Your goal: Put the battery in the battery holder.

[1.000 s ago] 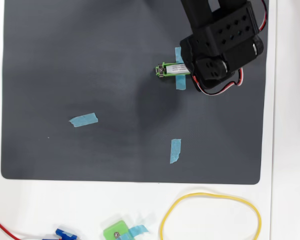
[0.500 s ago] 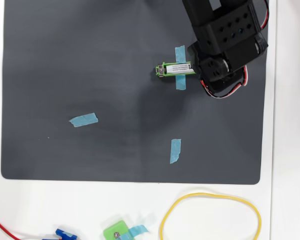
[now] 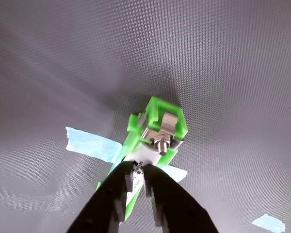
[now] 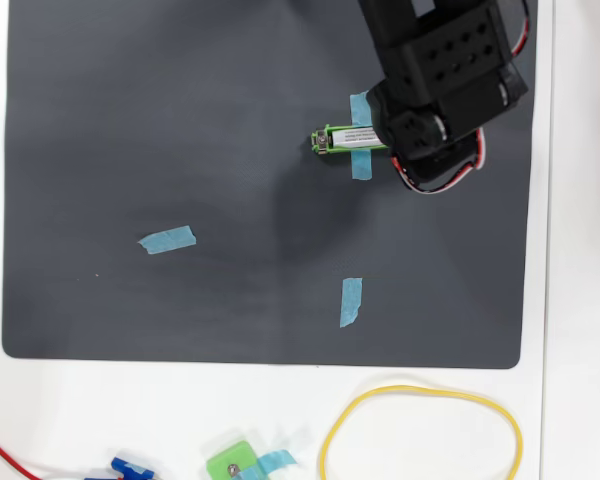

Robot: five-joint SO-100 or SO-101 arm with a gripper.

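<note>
Seating stage. The battery lies lengthwise inside the battery holder, which sits on the dark mat toward the far right corner of the table as the overhead view shows it, held there by a strip of blue tape crossing beneath it. In the wrist view the holder's far end shows its silver contact, with the white battery butting close against it; whether the cell is fully pressed down cannot be settled from this low angle.

The hand stands over the near end of the battery. Its two dark fingers are drawn nearly together, leaving a slim gap in which a sliver of the battery's printed label shows; they appear to rest on or lightly pinch that end, though firm contact is not clear. From overhead the arm reaches in from the table's far right corner, its wrist covering the holder's right end, so the fingertips are hidden in that view.

Judged from this, insertion is nearly complete. The next move would call for either a short downward press to seat the near end against its contact, or a release and straight lift away without dragging the cell out.

Two other tape strips, a yellow loop and a squarish green block lie apart, near the table's near edge.
</note>
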